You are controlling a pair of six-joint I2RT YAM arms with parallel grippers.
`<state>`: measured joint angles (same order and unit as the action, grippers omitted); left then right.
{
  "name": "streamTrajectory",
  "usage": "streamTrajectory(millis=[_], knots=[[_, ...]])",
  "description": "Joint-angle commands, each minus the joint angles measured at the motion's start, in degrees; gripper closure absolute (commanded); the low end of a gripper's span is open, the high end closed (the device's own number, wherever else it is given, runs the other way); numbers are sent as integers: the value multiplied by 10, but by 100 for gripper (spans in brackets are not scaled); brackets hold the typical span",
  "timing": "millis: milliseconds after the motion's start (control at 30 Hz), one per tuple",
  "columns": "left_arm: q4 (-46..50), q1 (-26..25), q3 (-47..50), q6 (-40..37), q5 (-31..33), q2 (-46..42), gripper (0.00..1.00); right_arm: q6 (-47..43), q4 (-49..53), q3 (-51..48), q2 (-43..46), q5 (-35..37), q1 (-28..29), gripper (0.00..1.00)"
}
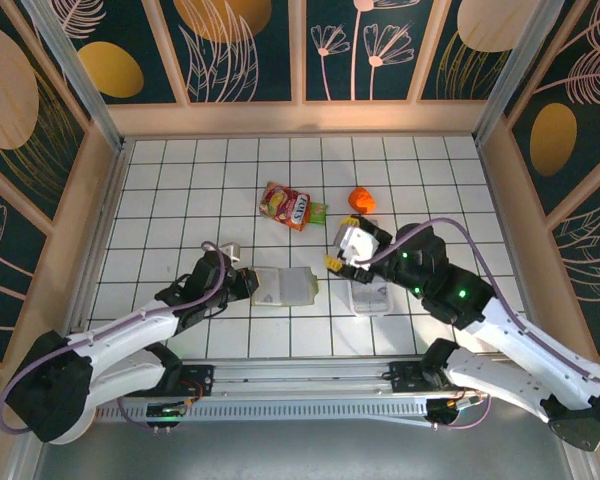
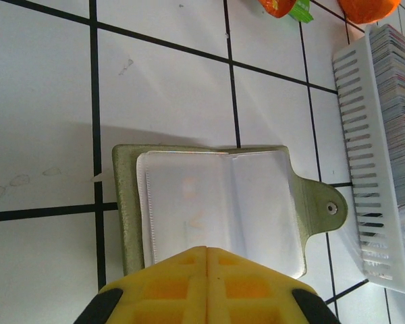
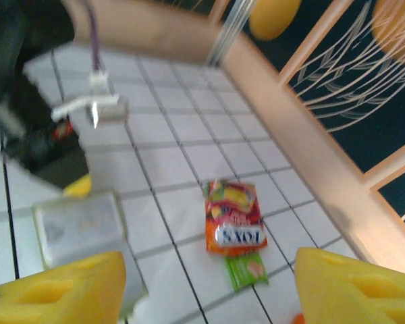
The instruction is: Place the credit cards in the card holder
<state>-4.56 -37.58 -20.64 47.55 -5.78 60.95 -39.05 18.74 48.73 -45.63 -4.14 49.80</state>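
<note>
The card holder (image 2: 216, 209), one only, lay open on the counter (image 2: 40, 101) with its pale inside up. The credit cards (image 2: 401, 101), too many to count, stood packed in one white tray (image 2: 362, 169) just beside it. The left hand (image 2: 206, 270) was pressed together at the holder's edge. The right hand (image 3: 209, 297) was spread wide above the counter.

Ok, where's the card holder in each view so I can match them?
Top external: card holder centre, left of the white tray.
Left wrist: card holder centre, lying open.
Right wrist: card holder lower left, blurred.
Shared landmark: red snack packet, beyond the holder in the first two, right of it in right wrist.
</note>
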Motion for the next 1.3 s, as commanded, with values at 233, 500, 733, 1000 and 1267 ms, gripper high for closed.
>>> streamTrajectory(millis=[233,500,733,1000,1267], knots=[[-52,-4,27,-14,-21,26,94,-237,178,-66,-41,109,-53,22],[-75,-4,40,-20,-48,42,94,-292,170,-95,-84,143,-74,1],[-80,-4,34,-25,-61,39,94,-332,105,-122,-135,176,-82,1],[-82,-4,30,-38,-64,48,94,-340,77,-109,-197,190,-82,1],[-92,-4,33,-41,-63,54,94,-341,60,-121,-221,188,-82,1]])
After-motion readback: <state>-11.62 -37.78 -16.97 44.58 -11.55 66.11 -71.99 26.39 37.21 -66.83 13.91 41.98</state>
